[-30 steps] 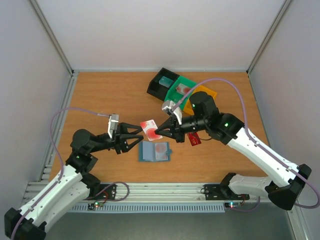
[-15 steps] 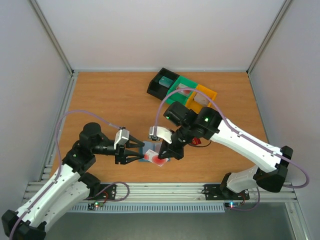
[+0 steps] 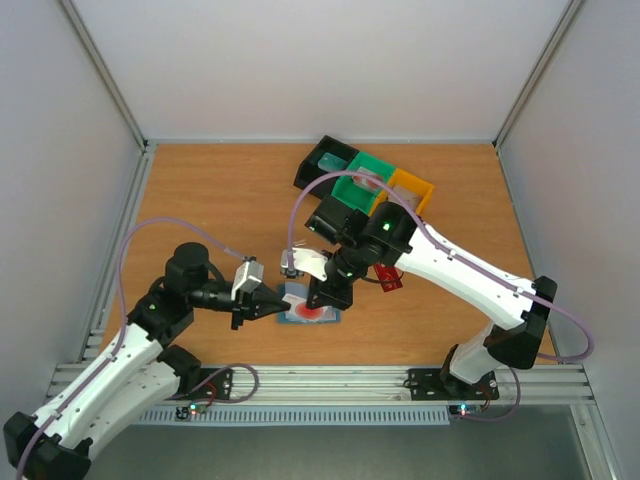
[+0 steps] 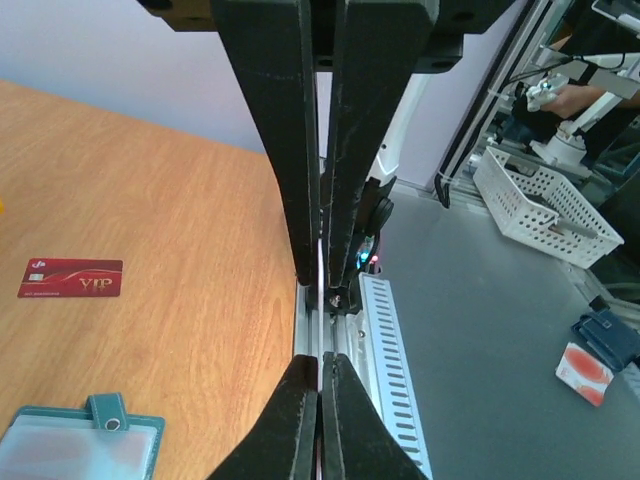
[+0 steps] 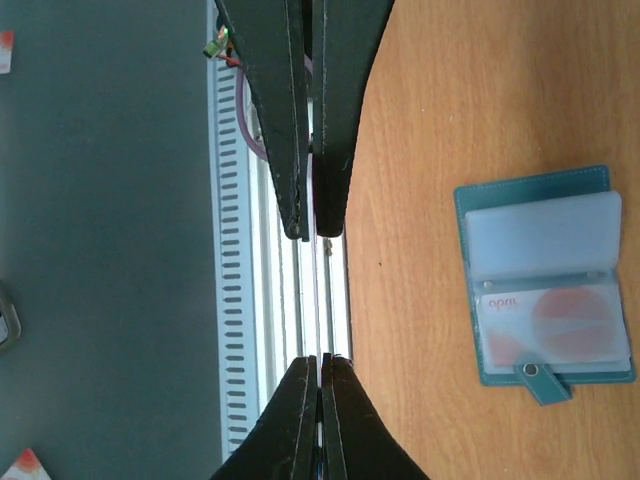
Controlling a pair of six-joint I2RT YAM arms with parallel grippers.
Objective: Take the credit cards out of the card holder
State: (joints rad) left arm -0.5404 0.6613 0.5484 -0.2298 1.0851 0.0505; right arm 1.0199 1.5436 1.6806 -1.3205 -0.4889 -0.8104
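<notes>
The light blue soft bifold card holder lies open and flat on the brown wooden table, lower centre of the top view, btwn the tips of both grippers. In the right wrist view it sits at the right edge of the frame, w/ a white card printed w/ a red disc in its lower pocket.

Over the holder's left part in the top view I see a second white-and-red plastic card. It's pinched at the tip of the right gripper, fingers pressed together. The left gripper reaches in from the left w/ jaws closed tight too, tip at that card's other edge. Its wrist cam shows only a thin pale line btwn the fingers, so I can't tell if it grips the card.

A dark red thin card marked VIP lies flat on the table right of the holder, apart from it. Upper centre-right there's a row of plastic bins: black bin, green bin, orange bin.
</notes>
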